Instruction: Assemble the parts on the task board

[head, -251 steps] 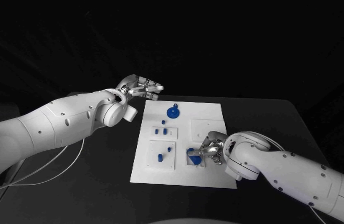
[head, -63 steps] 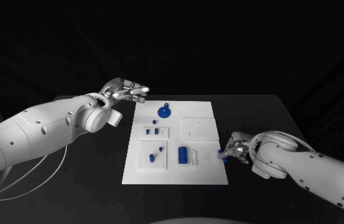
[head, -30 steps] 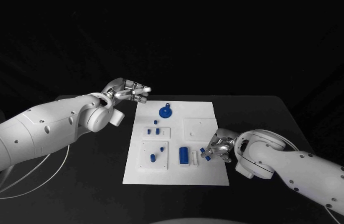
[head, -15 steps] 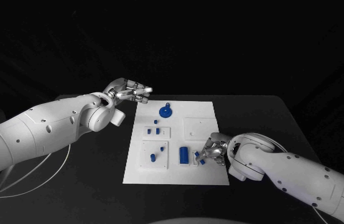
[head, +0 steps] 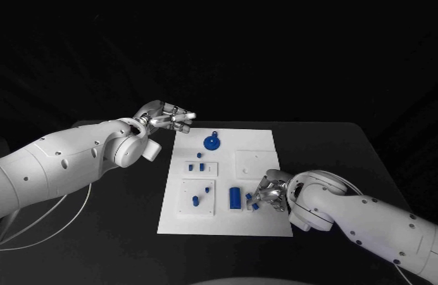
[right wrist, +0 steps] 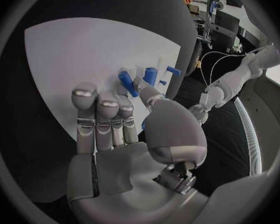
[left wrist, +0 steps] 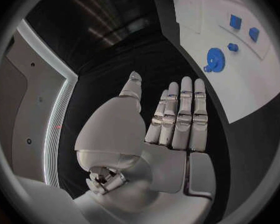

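Observation:
The white task board (head: 260, 225) lies mid-table. On it are a blue gear-shaped part (head: 212, 144), a blue cylinder (head: 235, 197) and several small blue pieces, such as one (head: 195, 201) on the near left plate. My right hand (head: 269, 192) hovers over the board's near right area, just right of the cylinder, and pinches a small blue part (head: 256, 205) at its fingertips. My left hand (head: 169, 118) hangs off the board's far left corner, fingers straight, holding nothing. The left wrist view shows that hand (left wrist: 171, 119), the gear (left wrist: 213, 59) and the board (left wrist: 239, 89).
Black table (head: 119, 202) surrounds the board, with bare room to its left and right. A thin white cable (head: 78, 209) loops under my left arm near the table's left side. The right wrist view shows the cylinder (right wrist: 127, 83) beside my right hand (right wrist: 124, 134).
My right hand has come from the table at the board's right edge onto the board, carrying the small blue part leftward toward the cylinder. The left hand has stayed put.

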Robot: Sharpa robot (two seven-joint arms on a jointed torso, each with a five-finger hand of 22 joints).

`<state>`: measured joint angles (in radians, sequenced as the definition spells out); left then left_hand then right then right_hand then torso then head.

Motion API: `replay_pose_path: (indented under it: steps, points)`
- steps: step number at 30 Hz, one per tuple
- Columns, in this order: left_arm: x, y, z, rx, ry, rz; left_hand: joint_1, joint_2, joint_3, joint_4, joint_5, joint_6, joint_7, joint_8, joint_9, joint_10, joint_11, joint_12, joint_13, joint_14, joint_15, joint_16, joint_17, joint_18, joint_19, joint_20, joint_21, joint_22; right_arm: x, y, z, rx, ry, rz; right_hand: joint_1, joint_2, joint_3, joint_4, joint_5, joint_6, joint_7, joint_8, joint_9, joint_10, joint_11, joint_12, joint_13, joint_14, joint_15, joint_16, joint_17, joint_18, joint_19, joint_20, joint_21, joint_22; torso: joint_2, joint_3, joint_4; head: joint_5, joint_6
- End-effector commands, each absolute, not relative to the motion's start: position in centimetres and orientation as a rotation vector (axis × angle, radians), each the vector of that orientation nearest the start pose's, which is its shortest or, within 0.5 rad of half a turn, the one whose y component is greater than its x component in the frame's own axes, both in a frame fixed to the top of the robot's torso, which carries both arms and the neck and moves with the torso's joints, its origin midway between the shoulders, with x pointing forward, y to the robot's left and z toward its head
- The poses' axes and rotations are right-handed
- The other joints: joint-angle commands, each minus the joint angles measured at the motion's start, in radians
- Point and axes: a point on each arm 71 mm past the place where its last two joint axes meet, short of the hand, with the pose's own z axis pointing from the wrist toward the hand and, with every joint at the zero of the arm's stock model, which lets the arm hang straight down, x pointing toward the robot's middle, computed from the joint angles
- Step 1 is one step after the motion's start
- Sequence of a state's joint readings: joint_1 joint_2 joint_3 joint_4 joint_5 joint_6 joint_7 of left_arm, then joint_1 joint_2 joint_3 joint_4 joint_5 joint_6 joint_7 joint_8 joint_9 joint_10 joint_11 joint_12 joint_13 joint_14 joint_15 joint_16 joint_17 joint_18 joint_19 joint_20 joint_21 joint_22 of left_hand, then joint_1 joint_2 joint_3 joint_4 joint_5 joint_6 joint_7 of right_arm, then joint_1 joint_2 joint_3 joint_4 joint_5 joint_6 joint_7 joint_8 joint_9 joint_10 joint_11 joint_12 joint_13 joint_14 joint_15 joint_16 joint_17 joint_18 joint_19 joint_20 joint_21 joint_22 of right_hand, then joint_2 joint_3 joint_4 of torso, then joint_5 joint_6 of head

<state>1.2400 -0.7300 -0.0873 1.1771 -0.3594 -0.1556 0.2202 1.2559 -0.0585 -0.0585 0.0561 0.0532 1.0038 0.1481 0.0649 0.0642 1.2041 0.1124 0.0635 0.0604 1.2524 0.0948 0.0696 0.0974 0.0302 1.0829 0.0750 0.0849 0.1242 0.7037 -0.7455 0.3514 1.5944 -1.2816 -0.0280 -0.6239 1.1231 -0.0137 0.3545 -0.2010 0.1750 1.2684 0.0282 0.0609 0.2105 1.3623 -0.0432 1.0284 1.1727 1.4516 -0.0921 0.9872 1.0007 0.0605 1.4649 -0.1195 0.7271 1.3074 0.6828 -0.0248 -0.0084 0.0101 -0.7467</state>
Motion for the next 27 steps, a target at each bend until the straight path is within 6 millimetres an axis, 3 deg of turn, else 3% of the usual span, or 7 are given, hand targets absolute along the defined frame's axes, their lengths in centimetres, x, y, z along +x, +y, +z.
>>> replay_pose_path:
  steps: [1, 6, 11, 18, 21, 27]
  points:
    - [54.44, 24.53, -20.15, -0.803, 1.69, -1.226, 0.001, 0.011, -0.004, -0.002, 0.0, -0.01, 0.0, 0.001, 0.001, -0.01, -0.001, -0.002, 0.001, -0.006, -0.003, -0.003, 0.002, -0.002, -0.004, 0.001, 0.005, -0.002, 41.72, -16.85, -29.97, 0.421, 2.28, 0.527, 0.0, 0.003, -0.005, 0.007, 0.009, 0.006, -0.013, 0.003, -0.004, 0.014, -0.014, 0.003, 0.001, 0.003, -0.007, 0.003, 0.002, -0.021, 0.056, -0.002, 0.001, 0.076, 0.0, -0.0001, 0.0003, 0.004, -0.001]
    - [54.43, 24.56, -20.19, -0.804, 1.695, -1.224, 0.0, 0.011, -0.004, -0.001, 0.0, -0.011, 0.0, 0.0, 0.001, -0.01, 0.0, -0.002, 0.001, -0.006, -0.002, -0.003, 0.002, -0.002, -0.004, 0.001, 0.005, -0.002, 41.74, -16.83, -30.03, 0.422, 2.282, 0.525, -0.01, 0.004, -0.017, 0.021, 0.01, 0.007, -0.014, 0.003, -0.01, 0.014, -0.015, 0.003, 0.003, 0.003, -0.007, 0.004, 0.002, -0.021, 0.057, -0.003, 0.001, 0.076, 0.0, -0.0006, 0.0, 0.009, -0.001]
    - [54.42, 24.56, -20.21, -0.805, 1.698, -1.223, -0.001, 0.011, -0.004, 0.0, 0.0, -0.011, 0.0, 0.001, 0.001, -0.011, 0.0, -0.002, 0.001, -0.006, -0.002, -0.003, 0.002, -0.002, -0.005, 0.001, 0.005, -0.002, 41.76, -16.96, -30.14, 0.422, 2.29, 0.516, -0.039, 0.005, -0.027, 0.058, 0.012, 0.007, -0.014, 0.002, -0.019, 0.014, -0.015, 0.003, 0.004, 0.003, -0.008, 0.005, 0.003, -0.021, 0.057, -0.003, 0.003, 0.076, 0.0, -0.0007, -0.0006, 0.008, -0.002]
    - [54.42, 24.59, -20.22, -0.805, 1.7, -1.222, -0.002, 0.01, -0.004, 0.002, 0.0, -0.011, 0.001, 0.0, 0.001, -0.011, 0.0, -0.002, 0.001, -0.007, -0.002, -0.003, 0.002, -0.002, -0.004, 0.001, 0.005, -0.002, 41.73, -17.01, -30.23, 0.42, 2.301, 0.513, -0.073, -0.027, -0.046, 0.121, -0.017, 0.014, -0.014, 0.003, -0.031, 0.015, -0.015, 0.002, 0.005, 0.003, -0.008, 0.004, 0.003, -0.021, 0.057, -0.004, 0.002, 0.075, 0.0, 0.0003, -0.0005, 0.009, -0.002]
    - [54.42, 24.61, -20.23, -0.805, 1.701, -1.22, -0.002, 0.01, -0.004, 0.002, 0.0, -0.011, 0.001, 0.0, 0.001, -0.011, 0.0, -0.002, 0.001, -0.007, -0.002, -0.003, 0.002, -0.002, -0.004, 0.001, 0.005, -0.002, 41.71, -16.98, -30.22, 0.417, 2.303, 0.516, -0.059, -0.049, -0.081, 0.171, -0.017, 0.018, -0.013, 0.003, -0.038, 0.015, -0.015, 0.001, 0.005, 0.003, -0.008, 0.004, 0.003, -0.02, 0.056, -0.003, 0.001, 0.074, 0.0, 0.0004, -0.0007, 0.009, -0.002]
    - [54.43, 24.64, -20.25, -0.805, 1.703, -1.22, -0.002, 0.01, -0.004, 0.002, 0.0, -0.011, 0.001, 0.0, 0.001, -0.011, 0.0, -0.002, 0.001, -0.007, -0.002, -0.003, 0.002, -0.002, -0.004, 0.001, 0.005, -0.002, 41.65, -16.89, -30.2, 0.414, 2.307, 0.526, -0.034, -0.065, -0.099, 0.209, -0.007, 0.019, -0.013, 0.002, -0.044, 0.015, -0.014, 0.0, 0.006, 0.003, -0.007, 0.003, 0.003, -0.02, 0.056, -0.004, 0.0, 0.074, 0.001, 0.0004, -0.0009, 0.009, -0.004]
